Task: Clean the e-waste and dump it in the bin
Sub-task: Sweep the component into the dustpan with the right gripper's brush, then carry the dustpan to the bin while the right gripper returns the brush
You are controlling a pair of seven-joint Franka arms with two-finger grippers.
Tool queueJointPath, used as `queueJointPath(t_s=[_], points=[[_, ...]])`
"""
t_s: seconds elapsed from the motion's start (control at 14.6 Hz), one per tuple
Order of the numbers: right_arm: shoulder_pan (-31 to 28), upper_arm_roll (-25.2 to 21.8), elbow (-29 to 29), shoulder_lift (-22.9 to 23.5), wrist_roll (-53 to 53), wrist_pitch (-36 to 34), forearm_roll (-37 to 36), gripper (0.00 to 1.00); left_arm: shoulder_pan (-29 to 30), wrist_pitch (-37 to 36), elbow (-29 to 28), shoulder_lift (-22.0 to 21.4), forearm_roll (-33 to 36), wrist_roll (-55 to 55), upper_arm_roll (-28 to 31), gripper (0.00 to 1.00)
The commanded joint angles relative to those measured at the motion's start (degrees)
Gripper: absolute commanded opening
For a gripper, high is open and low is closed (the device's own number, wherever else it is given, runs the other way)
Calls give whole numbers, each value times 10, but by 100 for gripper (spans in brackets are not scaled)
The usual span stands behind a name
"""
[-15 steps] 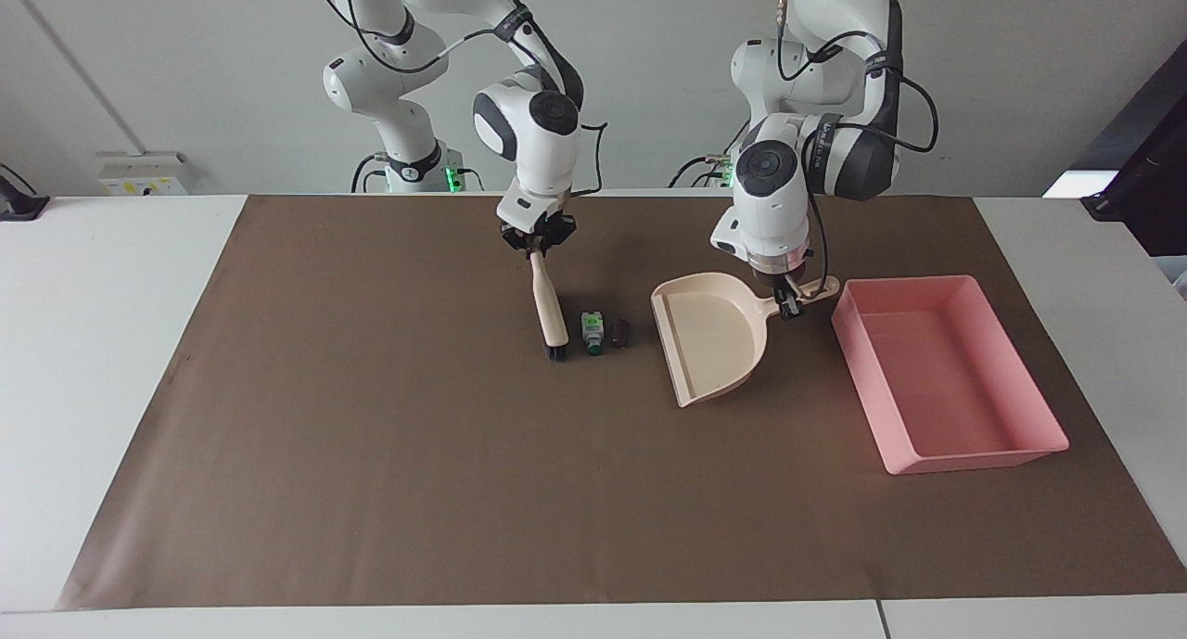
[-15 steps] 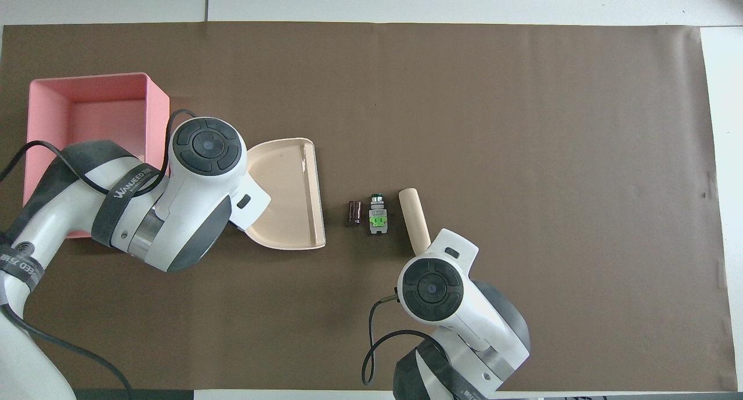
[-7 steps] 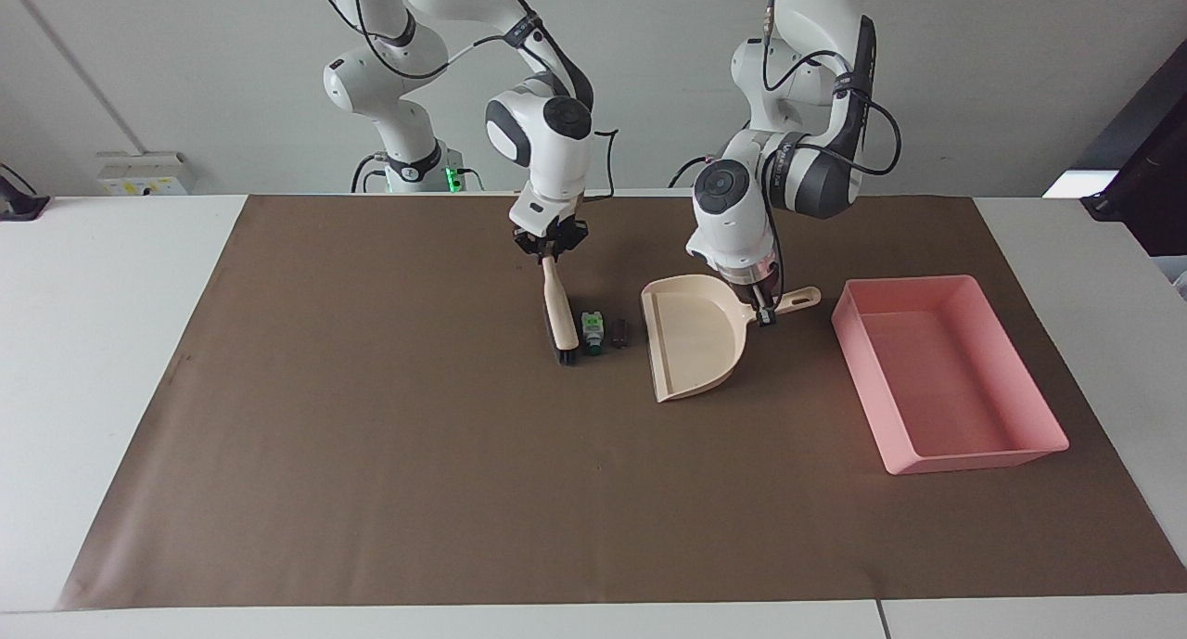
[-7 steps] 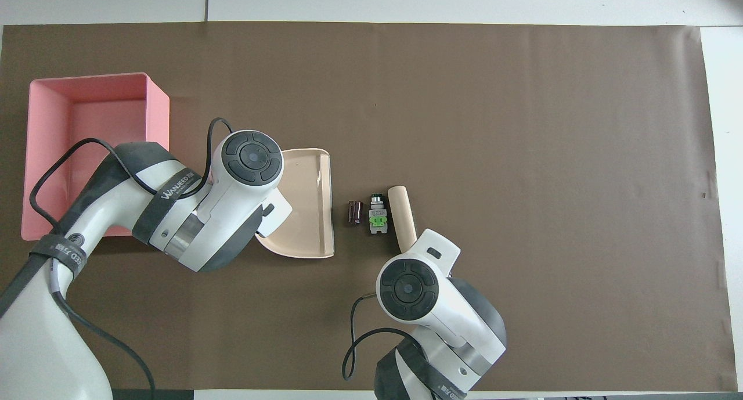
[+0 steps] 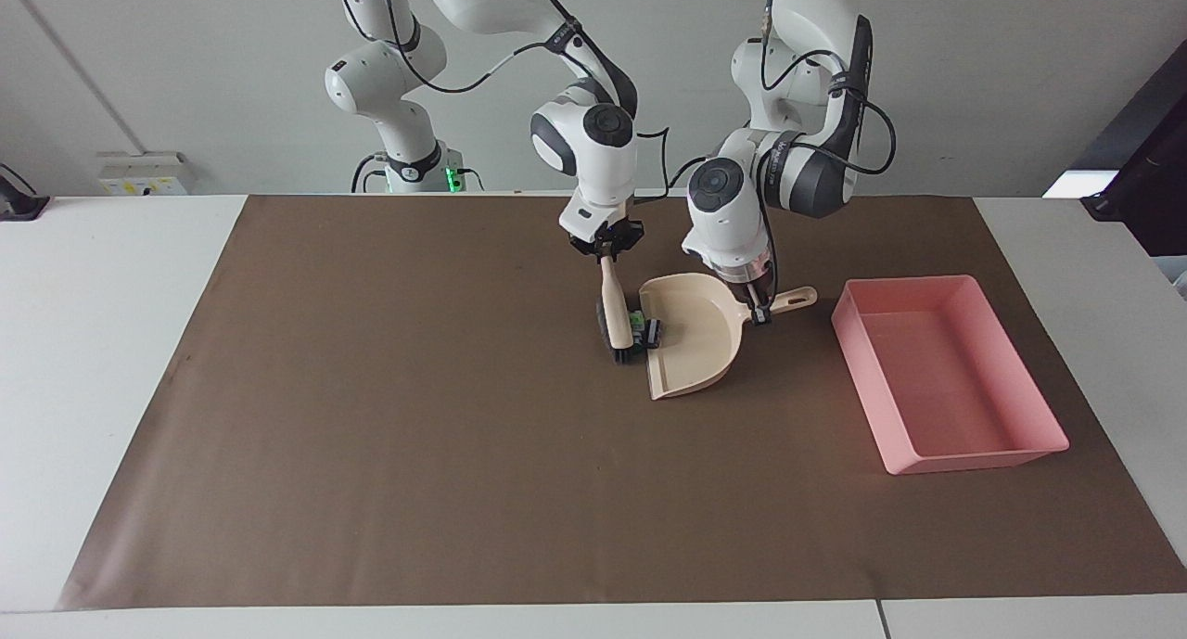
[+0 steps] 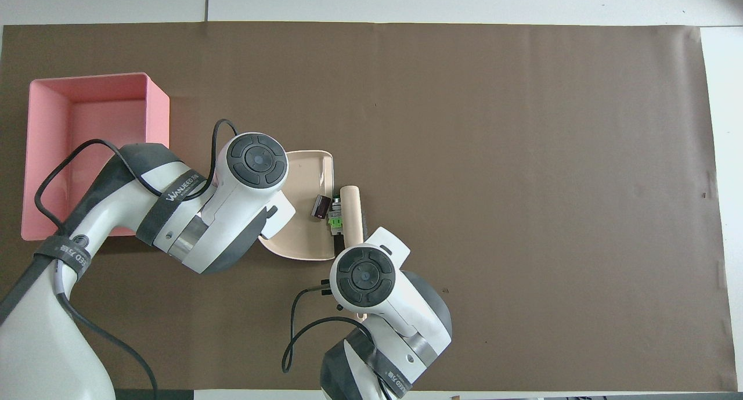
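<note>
Swept by the right hand (image 5: 607,247) clamped on the brush (image 5: 616,309), the e-waste (image 6: 326,212) now meets the dustpan (image 5: 697,338).

The room is evenly and brightly lit from above, with no glare on the brown mat (image 5: 417,435) or the white table (image 5: 102,361). Shadows are soft and short: a faint one hugs the bin (image 5: 946,379) on the side toward the dustpan (image 5: 695,342), another lies under the dustpan. Both views are sharp edge to edge, with straight mat borders and no blur on the arms.
</note>
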Motion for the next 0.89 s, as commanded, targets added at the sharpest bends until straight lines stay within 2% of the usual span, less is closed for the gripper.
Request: queueJointPath(t_s=[0.0, 0.07, 0.2, 0.41, 0.82], points=[[17, 4, 33, 29, 5, 55, 86, 0, -10, -14, 7, 5, 5, 12, 5, 0], [22, 3, 49, 31, 9, 55, 114, 0, -10, -14, 7, 5, 6, 12, 5, 0], [18, 3, 75, 32, 27, 31, 117, 0, -10, -12, 6, 5, 6, 12, 5, 0], [19, 0, 73, 26, 34, -10, 107, 0, -3, 0, 5, 2, 5, 13, 4, 0], [14, -1, 50, 13, 33, -58, 41, 0, 47, 144, -83, -33, -3, 32, 4, 0]])
